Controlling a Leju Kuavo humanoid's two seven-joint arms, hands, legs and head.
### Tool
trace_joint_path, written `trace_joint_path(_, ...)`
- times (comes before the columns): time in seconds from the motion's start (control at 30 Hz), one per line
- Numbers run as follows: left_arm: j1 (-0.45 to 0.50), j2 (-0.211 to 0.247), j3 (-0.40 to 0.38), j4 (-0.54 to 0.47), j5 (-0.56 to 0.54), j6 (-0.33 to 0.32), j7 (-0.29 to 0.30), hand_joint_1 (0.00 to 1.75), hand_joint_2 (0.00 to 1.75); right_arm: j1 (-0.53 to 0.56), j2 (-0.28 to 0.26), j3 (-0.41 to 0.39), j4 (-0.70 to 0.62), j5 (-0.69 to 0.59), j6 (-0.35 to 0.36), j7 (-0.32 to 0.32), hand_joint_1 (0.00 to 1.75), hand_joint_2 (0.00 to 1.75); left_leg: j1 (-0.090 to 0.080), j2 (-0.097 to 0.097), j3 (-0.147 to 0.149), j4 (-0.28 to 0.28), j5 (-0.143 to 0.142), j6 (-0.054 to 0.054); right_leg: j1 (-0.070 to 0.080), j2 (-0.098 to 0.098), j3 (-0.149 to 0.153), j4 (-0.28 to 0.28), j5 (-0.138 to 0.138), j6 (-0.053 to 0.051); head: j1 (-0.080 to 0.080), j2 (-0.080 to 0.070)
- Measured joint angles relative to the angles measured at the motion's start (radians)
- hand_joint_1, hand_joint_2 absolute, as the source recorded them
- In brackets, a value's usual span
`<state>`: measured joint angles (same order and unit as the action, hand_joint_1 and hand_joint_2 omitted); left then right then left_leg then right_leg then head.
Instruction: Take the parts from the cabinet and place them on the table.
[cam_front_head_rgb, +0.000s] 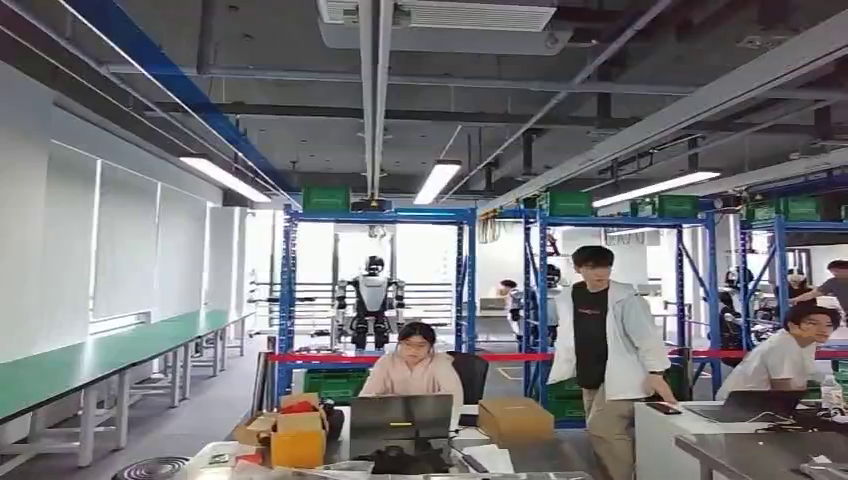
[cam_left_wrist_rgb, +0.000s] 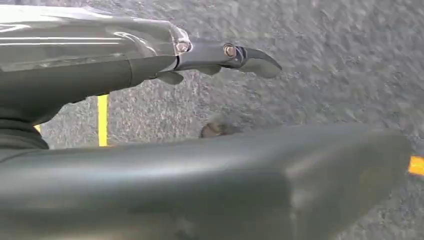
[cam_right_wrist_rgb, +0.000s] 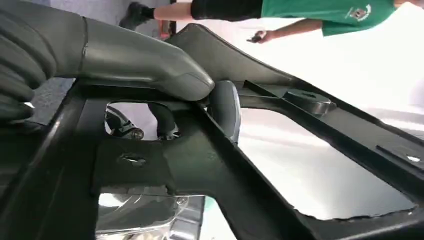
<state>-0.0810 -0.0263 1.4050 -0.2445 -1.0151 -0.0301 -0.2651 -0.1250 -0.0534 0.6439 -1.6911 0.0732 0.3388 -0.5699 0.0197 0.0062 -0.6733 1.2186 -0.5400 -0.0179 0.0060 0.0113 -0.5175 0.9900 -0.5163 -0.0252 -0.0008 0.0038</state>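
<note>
Black frame part (cam_right_wrist_rgb: 215, 165) sits in right hand (cam_right_wrist_rgb: 125, 65), thumb (cam_right_wrist_rgb: 150, 62) clamped over a bar, dark fingers (cam_right_wrist_rgb: 225, 107) wrapping from under. Looks stiff, flat, probably light plastic or metal; open cutouts give good grip bars. Left hand (cam_left_wrist_rgb: 150, 55) hangs over grey floor (cam_left_wrist_rgb: 325, 65), fingers straight, holding nothing

Blue racks (cam_front_head_rgb: 470, 290); green workbench (cam_front_head_rgb: 100, 355)
</note>
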Motion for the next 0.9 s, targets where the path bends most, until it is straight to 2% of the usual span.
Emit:
trace_joint_path(0.03, -0.002, 0.0, 0.0, 0.0, -0.001, 0.0, 0.0, 0.0, 0.0, 0.001, 0.0, 0.0, 0.0, 0.0, 0.0, 0.0, 1.75, 1.75, 0.0, 0.0, 0.034, -0.091, 0.06, 0.002, 0.0, 0.0, 0.015, 0.0, -0.01, 0.004, 0.0, 0.0)
trace_joint_path(0.07, -0.001, 0.0, 0.0, 0.0, -0.001, 0.0, 0.0, 0.0, 0.0, 0.001, 0.0, 0.0, 0.0, 0.0, 0.0, -0.001, 1.75, 1.75, -0.001, 0.0, 0.062, -0.159, 0.091, 0.007, 0.0, 0.0, 0.027, 0.0, -0.022, 0.009, 0.0, 0.0)
trace_joint_path(0.1, -0.003, 0.001, 0.0, 0.0, -0.001, 0.0, 0.0, 0.0, 0.0, -0.001, 0.0, 0.0, 0.001, 0.0, 0.0, -0.002, 1.75, 1.75, -0.006, -0.001, 0.068, -0.161, 0.076, 0.012, 0.007, 0.002, 0.028, 0.002, -0.028, 0.015, 0.0, 0.0)
trace_joint_path(0.13, -0.004, 0.001, 0.0, 0.0, -0.001, 0.0, 0.0, 0.0, 0.0, -0.002, 0.0, 0.0, 0.0, 0.0, 0.0, -0.002, 1.75, 1.75, -0.007, -0.001, 0.078, -0.184, 0.058, 0.024, 0.004, 0.005, 0.023, 0.006, -0.03, 0.02, 0.0, 0.0)
trace_joint_path(0.2, -0.002, 0.002, 0.0, 0.0, -0.001, 0.0, -0.001, 0.0, 0.0, -0.001, 0.0, 0.0, 0.0, 0.0, 0.0, -0.004, 1.75, 1.75, -0.011, -0.001, 0.076, -0.187, 0.05, 0.038, 0.002, 0.003, 0.026, 0.007, -0.028, 0.03, 0.0, 0.0)
trace_joint_path(0.27, -0.002, 0.002, 0.0, 0.0, -0.001, -0.002, -0.002, 0.0, 0.0, -0.001, 0.0, -0.002, -0.001, 0.0, 0.0, -0.004, 1.75, 1.75, -0.002, -0.004, 0.097, -0.194, 0.043, 0.05, 0.002, 0.001, 0.027, 0.029, -0.04, 0.039, 0.0, 0.0)
trace_joint_path(0.3, -0.004, 0.002, -0.001, 0.0, -0.001, -0.002, -0.003, 0.0, 0.0, -0.004, 0.0, -0.003, -0.003, 0.0, 0.0, -0.005, 1.75, 1.75, 0.001, -0.004, 0.107, -0.196, 0.038, 0.055, 0.002, -0.001, 0.004, 0.078, -0.055, 0.046, 0.0, 0.0)
trace_joint_path(0.33, -0.004, 0.003, -0.001, 0.0, -0.001, -0.002, -0.004, 0.0, 0.0, -0.006, 0.0, -0.005, -0.003, 0.0, 0.0, -0.005, 1.75, 1.75, 0.001, -0.004, 0.115, -0.196, 0.03, 0.057, -0.004, -0.002, -0.042, 0.154, -0.082, 0.052, 0.0, 0.0)
trace_joint_path(0.4, -0.003, 0.003, -0.001, 0.0, -0.001, -0.002, -0.005, 0.0, 0.0, -0.003, -0.001, -0.005, -0.003, 0.001, 0.0, -0.006, 1.75, 1.75, 0.001, -0.004, 0.131, -0.196, 0.014, 0.057, -0.009, -0.005, -0.152, 0.311, -0.135, 0.059, 0.0, 0.0)
trace_joint_path(0.43, -0.001, 0.003, -0.001, 0.0, -0.001, -0.002, -0.005, 0.0, 0.0, 0.0, -0.002, -0.005, -0.003, 0.001, 0.0, -0.006, 1.75, 1.75, 0.001, -0.004, 0.141, -0.196, 0.005, 0.055, -0.01, -0.007, -0.186, 0.344, -0.137, 0.06, 0.0, 0.0)
trace_joint_path(0.47, -0.001, 0.003, -0.001, 0.0, -0.001, -0.002, -0.005, 0.0, 0.0, 0.001, -0.002, -0.005, -0.003, 0.002, 0.0, -0.006, 1.75, 1.75, 0.001, -0.005, 0.154, -0.196, -0.004, 0.053, -0.01, -0.007, -0.199, 0.331, -0.12, 0.059, 0.0, 0.0)
trace_joint_path(0.5, -0.001, 0.003, -0.001, 0.0, -0.001, -0.002, -0.006, 0.0, 0.0, 0.001, -0.002, -0.005, -0.003, 0.002, 0.0, -0.006, 1.75, 1.75, 0.002, -0.006, 0.171, -0.196, -0.016, 0.05, -0.01, -0.007, -0.191, 0.276, -0.081, 0.058, 0.0, 0.0)
trace_joint_path(0.53, -0.001, 0.002, -0.001, 0.0, -0.001, -0.002, -0.006, 0.0, 0.0, 0.001, -0.002, -0.005, -0.003, 0.002, 0.0, -0.006, 1.75, 1.75, 0.002, -0.007, 0.189, -0.197, -0.028, 0.048, -0.009, -0.007, -0.169, 0.192, -0.025, 0.055, 0.0, 0.0)
trace_joint_path(0.57, -0.002, 0.002, -0.001, 0.0, -0.001, -0.002, -0.006, 0.0, 0.0, 0.002, -0.002, -0.006, -0.003, 0.003, 0.0, -0.006, 1.75, 1.75, 0.002, -0.007, 0.206, -0.197, -0.042, 0.045, -0.007, -0.009, -0.148, 0.1, 0.05, 0.048, 0.0, 0.0)
trace_joint_path(0.6, -0.003, 0.002, -0.001, 0.0, -0.001, -0.002, -0.006, 0.0, 0.0, 0.002, -0.003, -0.006, -0.003, 0.005, 0.0, -0.006, 1.75, 1.75, 0.002, -0.006, 0.212, -0.199, -0.052, 0.041, -0.002, -0.012, -0.15, 0.061, 0.094, 0.042, 0.0, 0.0)
trace_joint_path(0.63, -0.005, 0.002, -0.001, 0.0, -0.001, -0.002, -0.006, 0.0, 0.0, 0.002, -0.005, -0.006, -0.002, 0.007, -0.001, -0.006, 1.75, 1.75, 0.001, -0.009, 0.211, -0.206, -0.053, 0.035, 0.004, -0.015, -0.152, 0.052, 0.064, 0.036, 0.001, 0.0)
trace_joint_path(0.67, -0.006, 0.002, -0.001, 0.0, -0.001, -0.002, -0.006, 0.0, 0.0, 0.003, -0.005, -0.006, -0.003, 0.007, -0.001, -0.006, 1.75, 1.75, 0.001, -0.008, 0.212, -0.218, -0.058, 0.028, 0.005, -0.012, -0.15, 0.052, 0.074, 0.027, 0.001, 0.0)
trace_joint_path(0.73, -0.003, 0.002, -0.001, 0.0, -0.001, -0.002, -0.006, 0.0, 0.0, 0.003, -0.005, -0.007, -0.005, 0.007, -0.002, -0.007, 1.75, 1.75, 0.0, -0.006, 0.232, -0.217, -0.046, 0.015, 0.003, -0.007, -0.136, 0.04, 0.065, 0.015, 0.001, 0.0)
trace_joint_path(0.77, -0.006, 0.002, -0.001, 0.0, -0.001, -0.002, -0.006, 0.0, 0.0, 0.005, -0.005, -0.007, -0.006, 0.007, -0.002, -0.007, 1.75, 1.75, 0.002, -0.006, 0.227, -0.192, -0.045, 0.013, -0.006, -0.007, -0.112, 0.026, 0.062, 0.011, 0.001, 0.0)
trace_joint_path(0.8, -0.009, 0.002, -0.002, 0.0, -0.001, -0.004, -0.007, 0.0, 0.0, 0.002, -0.005, -0.007, -0.006, 0.007, -0.002, -0.007, 1.75, 1.75, 0.001, -0.006, 0.198, -0.127, -0.036, 0.015, -0.004, -0.008, -0.095, 0.019, 0.055, 0.004, 0.002, 0.0)
trace_joint_path(0.83, -0.012, 0.001, -0.002, 0.0, -0.001, -0.003, -0.007, 0.0, 0.0, -0.001, -0.005, -0.007, -0.006, 0.007, -0.002, -0.007, 1.75, 1.75, 0.0, -0.006, 0.152, -0.052, -0.045, 0.014, -0.004, -0.009, -0.085, 0.016, 0.048, 0.0, 0.002, 0.0)
trace_joint_path(0.87, -0.011, 0.002, -0.002, 0.0, -0.001, -0.002, -0.007, 0.0, 0.0, -0.001, -0.005, -0.007, -0.006, 0.008, -0.002, -0.007, 1.75, 1.75, 0.0, -0.007, 0.101, 0.021, -0.077, 0.011, -0.003, -0.008, -0.074, 0.015, 0.037, -0.002, 0.002, 0.0)
trace_joint_path(0.9, -0.009, 0.003, -0.002, 0.0, -0.001, -0.002, -0.007, 0.0, 0.0, 0.001, -0.005, -0.007, -0.006, 0.008, -0.002, -0.007, 1.75, 1.75, -0.001, -0.006, 0.059, 0.071, -0.122, 0.007, -0.003, -0.007, -0.063, 0.015, 0.026, -0.003, 0.002, 0.0)
